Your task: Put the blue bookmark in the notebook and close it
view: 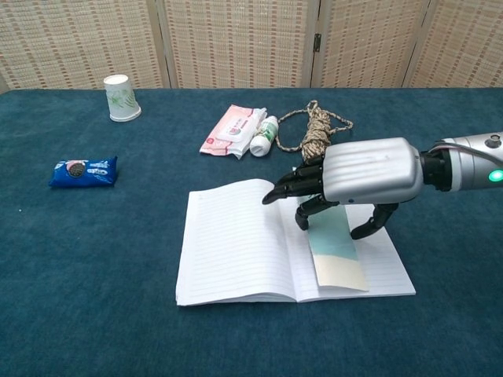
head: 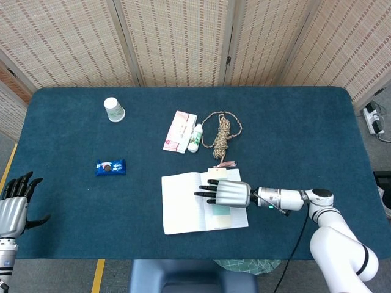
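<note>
The notebook [view: 259,243] lies open on the counter [view: 94,298], lined pages up. The bookmark [view: 338,251], pale blue fading to cream at its near end, lies flat on the notebook's right page, close to the spine. Its middle is hidden under the right hand [view: 346,177], which hangs low over that page, palm down, dark fingers [view: 295,184] curled forward and down toward the spine. Whether they pinch the bookmark or only rest on it cannot be told from either view. In the head view the right hand [head: 223,193] covers the middle of the notebook [head: 183,210], with the bookmark [head: 220,215] showing just below it.

Beyond the notebook lie a coiled rope [view: 318,126], a small white bottle [view: 267,135] and a pink wipes pack [view: 232,131], side by side. A blue snack packet [view: 82,171] sits well left of the notebook, and a paper cup [view: 120,97] stands far beyond it to the left.

The left hand [head: 15,204] hovers off the counter's near left edge, well apart from the notebook, fingers spread and holding nothing.
</note>
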Controlling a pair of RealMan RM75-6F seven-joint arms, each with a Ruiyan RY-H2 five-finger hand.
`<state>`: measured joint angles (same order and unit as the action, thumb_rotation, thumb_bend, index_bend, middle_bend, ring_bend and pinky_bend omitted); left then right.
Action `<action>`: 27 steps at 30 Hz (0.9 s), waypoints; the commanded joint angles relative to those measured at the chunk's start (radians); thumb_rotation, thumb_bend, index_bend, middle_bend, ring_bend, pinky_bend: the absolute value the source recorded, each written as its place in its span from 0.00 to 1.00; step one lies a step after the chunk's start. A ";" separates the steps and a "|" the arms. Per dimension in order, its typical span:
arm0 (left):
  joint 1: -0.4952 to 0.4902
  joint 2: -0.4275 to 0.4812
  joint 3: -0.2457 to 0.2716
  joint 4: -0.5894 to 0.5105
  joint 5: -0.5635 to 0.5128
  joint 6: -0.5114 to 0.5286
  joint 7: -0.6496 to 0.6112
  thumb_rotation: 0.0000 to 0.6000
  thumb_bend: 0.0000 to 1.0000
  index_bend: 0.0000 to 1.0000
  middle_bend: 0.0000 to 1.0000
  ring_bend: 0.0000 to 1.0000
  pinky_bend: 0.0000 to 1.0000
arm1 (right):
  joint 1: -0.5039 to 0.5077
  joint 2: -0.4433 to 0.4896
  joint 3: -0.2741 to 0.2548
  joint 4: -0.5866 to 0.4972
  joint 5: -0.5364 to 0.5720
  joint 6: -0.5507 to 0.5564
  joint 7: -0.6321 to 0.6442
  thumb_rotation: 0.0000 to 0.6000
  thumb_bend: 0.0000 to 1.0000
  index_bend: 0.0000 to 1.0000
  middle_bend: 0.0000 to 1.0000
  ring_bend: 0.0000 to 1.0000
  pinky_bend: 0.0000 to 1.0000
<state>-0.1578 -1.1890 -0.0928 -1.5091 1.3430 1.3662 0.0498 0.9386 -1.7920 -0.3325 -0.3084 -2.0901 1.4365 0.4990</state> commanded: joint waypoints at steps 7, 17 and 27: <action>-0.002 -0.008 -0.006 0.011 -0.009 -0.001 0.001 1.00 0.19 0.20 0.07 0.00 0.00 | -0.009 -0.005 -0.011 0.009 0.015 0.035 0.011 1.00 0.19 0.23 0.06 0.11 0.23; 0.000 -0.005 -0.003 0.004 0.003 0.006 -0.003 1.00 0.19 0.20 0.07 0.00 0.00 | -0.044 0.019 0.031 -0.034 0.085 0.078 0.021 1.00 0.19 0.23 0.06 0.11 0.23; -0.002 0.003 0.005 -0.004 0.019 0.004 -0.011 1.00 0.28 0.19 0.07 0.00 0.00 | -0.015 0.161 0.215 -0.455 0.375 -0.380 -0.051 1.00 0.25 0.15 0.38 0.37 0.43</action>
<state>-0.1597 -1.1880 -0.0897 -1.5119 1.3584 1.3688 0.0419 0.8917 -1.7195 -0.2078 -0.5476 -1.8448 1.2455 0.5054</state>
